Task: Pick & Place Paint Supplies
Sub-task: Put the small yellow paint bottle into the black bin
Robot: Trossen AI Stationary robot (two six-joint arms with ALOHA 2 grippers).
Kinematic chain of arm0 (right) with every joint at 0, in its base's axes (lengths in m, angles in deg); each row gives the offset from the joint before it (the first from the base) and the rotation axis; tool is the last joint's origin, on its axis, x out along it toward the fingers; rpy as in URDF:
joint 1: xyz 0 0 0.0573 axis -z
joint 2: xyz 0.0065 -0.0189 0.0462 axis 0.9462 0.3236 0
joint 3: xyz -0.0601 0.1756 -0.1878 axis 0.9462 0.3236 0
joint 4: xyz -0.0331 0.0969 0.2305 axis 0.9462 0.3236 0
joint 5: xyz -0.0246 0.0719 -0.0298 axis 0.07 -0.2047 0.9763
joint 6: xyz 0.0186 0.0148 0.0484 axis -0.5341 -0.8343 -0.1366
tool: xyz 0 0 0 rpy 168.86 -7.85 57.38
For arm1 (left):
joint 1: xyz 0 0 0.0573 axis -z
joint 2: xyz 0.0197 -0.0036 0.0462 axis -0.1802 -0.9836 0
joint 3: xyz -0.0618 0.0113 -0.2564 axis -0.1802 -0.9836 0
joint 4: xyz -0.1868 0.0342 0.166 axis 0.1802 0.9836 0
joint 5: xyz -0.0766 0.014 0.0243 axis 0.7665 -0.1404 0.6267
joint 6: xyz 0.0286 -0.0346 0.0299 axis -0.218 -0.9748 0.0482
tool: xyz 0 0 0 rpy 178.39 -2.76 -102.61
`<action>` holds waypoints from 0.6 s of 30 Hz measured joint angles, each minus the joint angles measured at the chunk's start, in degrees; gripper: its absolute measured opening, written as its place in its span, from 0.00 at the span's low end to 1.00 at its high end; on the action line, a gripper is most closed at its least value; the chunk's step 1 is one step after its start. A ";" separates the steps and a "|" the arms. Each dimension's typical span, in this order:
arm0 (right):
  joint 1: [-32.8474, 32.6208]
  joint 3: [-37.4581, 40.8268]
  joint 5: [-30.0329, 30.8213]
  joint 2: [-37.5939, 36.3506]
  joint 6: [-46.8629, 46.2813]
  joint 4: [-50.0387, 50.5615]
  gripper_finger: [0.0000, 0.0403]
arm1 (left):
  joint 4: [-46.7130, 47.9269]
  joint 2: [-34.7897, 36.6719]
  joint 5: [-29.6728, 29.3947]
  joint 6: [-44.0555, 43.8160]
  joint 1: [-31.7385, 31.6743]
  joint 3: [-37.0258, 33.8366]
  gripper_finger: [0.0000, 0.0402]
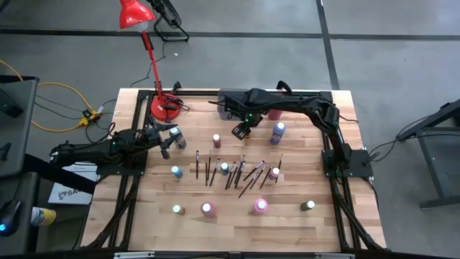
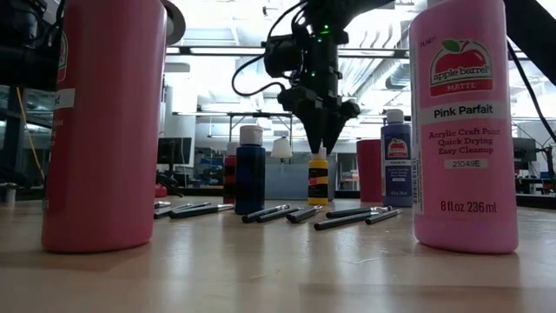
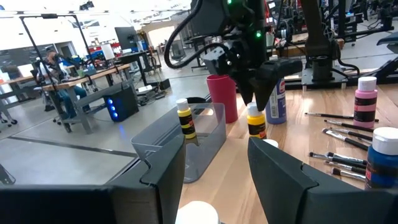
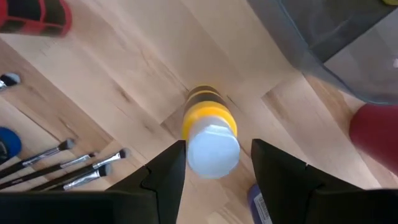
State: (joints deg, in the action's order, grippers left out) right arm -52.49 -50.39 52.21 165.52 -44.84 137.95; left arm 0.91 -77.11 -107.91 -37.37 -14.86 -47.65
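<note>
A yellow paint bottle with a white cap [image 4: 211, 146] stands upright on the table just in front of the grey bin [image 1: 231, 96]. My right gripper [image 4: 217, 150] hangs over it, pointing down and open, with one finger on either side of the cap. In the low view the fingertips [image 2: 323, 144] sit just at the cap's top and I see no touch. My left gripper [image 3: 214, 177] waits open at the table's left, pointing level, with a white bottle cap [image 3: 196, 214] low between its fingers. Thin dark paintbrushes [image 1: 237, 173] lie in a row mid-table.
A red cup [image 1: 275, 114] and a blue bottle [image 1: 277, 132] stand close to the right of the yellow one. A second yellow bottle [image 3: 185, 119] shows at the bin. A red lamp's base [image 1: 165, 106] is at the far left. Pink bottles [image 1: 259, 206] stand near the front edge.
</note>
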 joint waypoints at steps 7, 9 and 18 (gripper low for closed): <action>0.00 0.31 -0.03 0.00 0.18 -1.61 0.35 | 0.02 0.00 0.00 -0.02 -0.02 0.02 0.43; 0.00 0.31 -0.04 0.00 0.20 -1.64 0.32 | 0.01 0.01 0.00 -0.01 0.00 0.00 0.43; 0.15 0.29 -0.36 -1.70 1.82 1.25 0.29 | 0.02 0.02 0.00 -0.02 0.00 0.02 0.43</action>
State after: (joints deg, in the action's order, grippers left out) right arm -52.33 -50.10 51.85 163.82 -43.02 139.19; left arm 0.93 -77.09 -107.91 -37.39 -14.86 -47.64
